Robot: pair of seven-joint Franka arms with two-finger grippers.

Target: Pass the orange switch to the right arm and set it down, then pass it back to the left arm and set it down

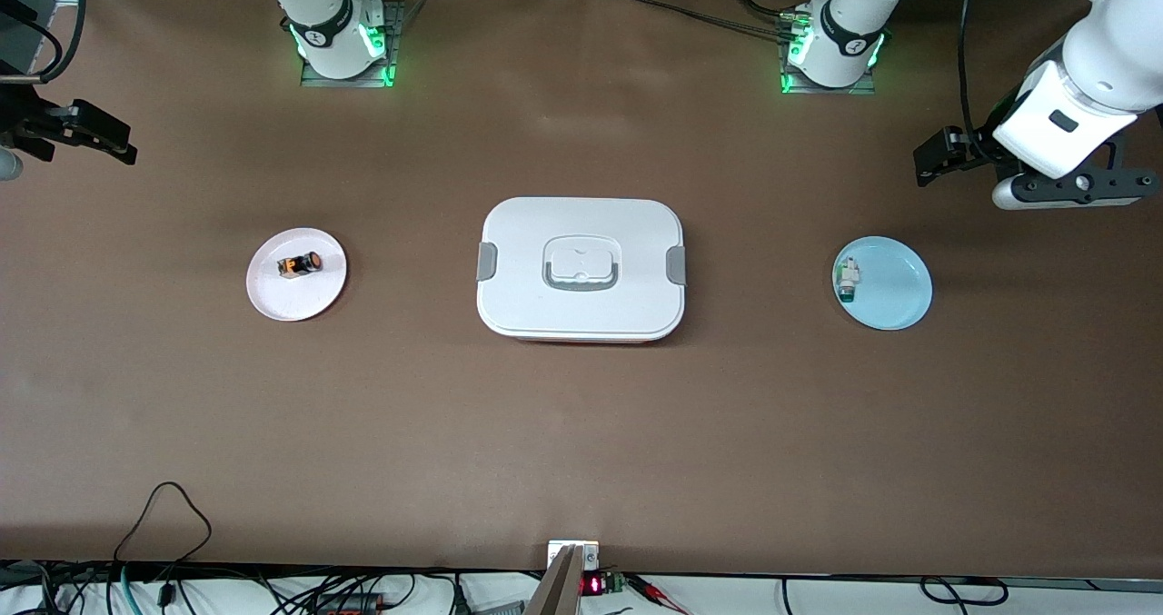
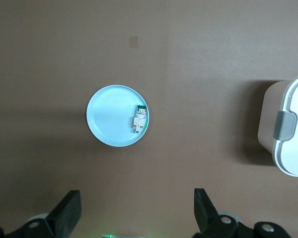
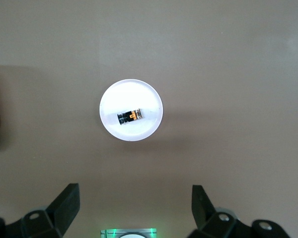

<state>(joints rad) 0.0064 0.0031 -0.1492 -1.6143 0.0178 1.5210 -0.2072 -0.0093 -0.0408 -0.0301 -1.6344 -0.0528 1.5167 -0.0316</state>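
Tiny black-and-orange blocky switch (image 1: 299, 264) lies in round pink plate (image 1: 296, 274), toward the right arm's end of brown counter (image 1: 581, 433). Round blue plate (image 1: 883, 282) holds small white-and-green component (image 1: 847, 281). Large white lidded box (image 1: 581, 268) sits between. Left end effector (image 2: 137, 210) and right end effector (image 3: 134, 208): fingers spread wide, holding nothing, raised over the counter's ends.

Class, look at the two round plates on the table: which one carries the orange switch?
The pink plate, toward the right arm's end of the table, holds the orange switch. The blue plate beside the white box holds a white-and-green component instead.
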